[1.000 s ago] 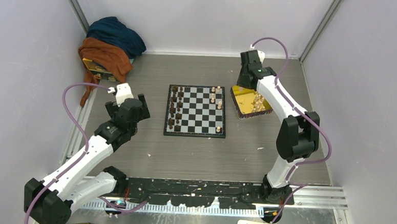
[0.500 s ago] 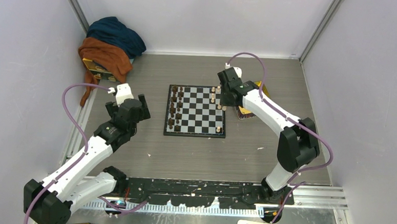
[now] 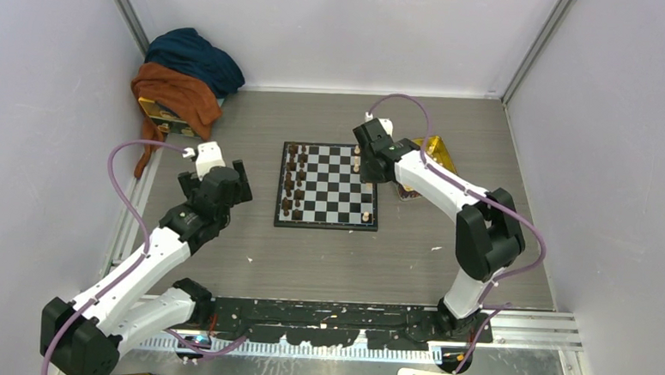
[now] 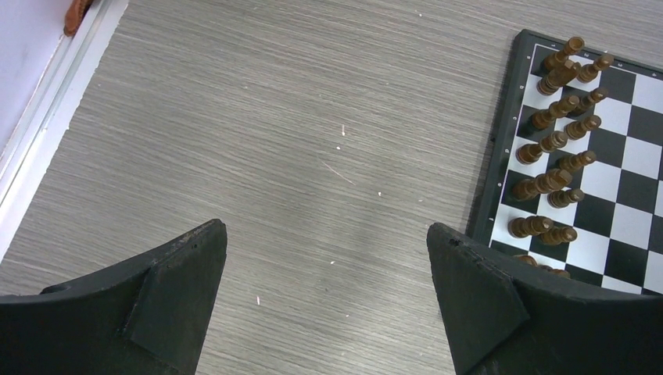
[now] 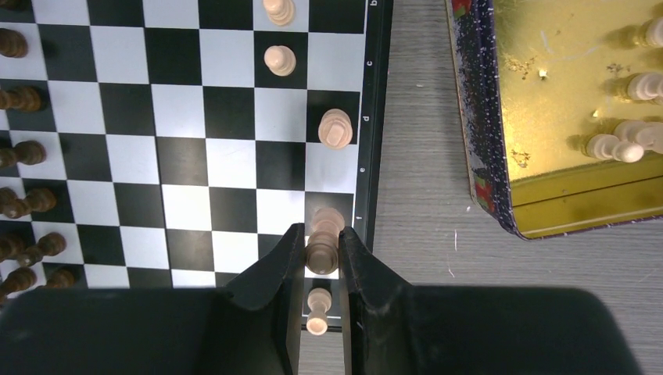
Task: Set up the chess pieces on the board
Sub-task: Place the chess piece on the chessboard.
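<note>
The high camera looks down from above the near edge and takes in the whole table [image 3: 308,255] and board [image 3: 327,185]. The left wrist camera stares down close at tabletop, catching the board's left edge and dark brown pieces [image 4: 551,143]. The right wrist camera sits closer, over its right edge and the yellow tray [image 5: 547,125].

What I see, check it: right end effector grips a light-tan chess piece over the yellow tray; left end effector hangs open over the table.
Wrong place: the right wrist view shows the right end effector gripping the light-tan chess piece over the edge of the board, the yellow tray lying beside it. The left end effector does hang open over the table.
</note>
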### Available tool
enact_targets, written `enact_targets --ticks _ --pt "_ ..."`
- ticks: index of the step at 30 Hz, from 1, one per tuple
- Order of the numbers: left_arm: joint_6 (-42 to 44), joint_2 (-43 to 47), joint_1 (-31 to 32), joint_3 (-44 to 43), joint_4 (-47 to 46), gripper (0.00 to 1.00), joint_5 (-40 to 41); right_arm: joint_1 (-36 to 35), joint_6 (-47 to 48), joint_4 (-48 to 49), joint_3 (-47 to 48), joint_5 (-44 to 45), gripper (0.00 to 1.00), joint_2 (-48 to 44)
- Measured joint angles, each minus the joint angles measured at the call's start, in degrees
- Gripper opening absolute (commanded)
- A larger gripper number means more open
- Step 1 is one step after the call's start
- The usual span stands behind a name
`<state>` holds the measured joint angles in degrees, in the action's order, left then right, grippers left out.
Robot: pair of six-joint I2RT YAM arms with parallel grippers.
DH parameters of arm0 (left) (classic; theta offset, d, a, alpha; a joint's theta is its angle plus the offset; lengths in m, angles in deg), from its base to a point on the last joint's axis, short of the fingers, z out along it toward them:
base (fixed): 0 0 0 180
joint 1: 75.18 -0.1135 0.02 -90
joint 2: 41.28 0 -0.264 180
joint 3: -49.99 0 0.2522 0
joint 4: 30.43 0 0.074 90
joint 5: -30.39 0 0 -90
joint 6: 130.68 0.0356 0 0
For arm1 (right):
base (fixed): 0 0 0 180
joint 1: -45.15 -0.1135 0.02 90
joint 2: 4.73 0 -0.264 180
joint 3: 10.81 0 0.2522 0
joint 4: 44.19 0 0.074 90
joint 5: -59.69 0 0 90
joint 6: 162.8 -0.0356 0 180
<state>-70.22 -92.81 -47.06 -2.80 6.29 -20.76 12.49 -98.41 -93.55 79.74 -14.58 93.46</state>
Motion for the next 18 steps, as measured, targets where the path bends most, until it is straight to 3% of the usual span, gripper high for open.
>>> enact_targets --ticks 18 --pt "0.0 -1.4 0.0 0.5 -0.2 1.00 0.0 0.0 0.4 2.7 0.0 -1.1 0.01 4.4"
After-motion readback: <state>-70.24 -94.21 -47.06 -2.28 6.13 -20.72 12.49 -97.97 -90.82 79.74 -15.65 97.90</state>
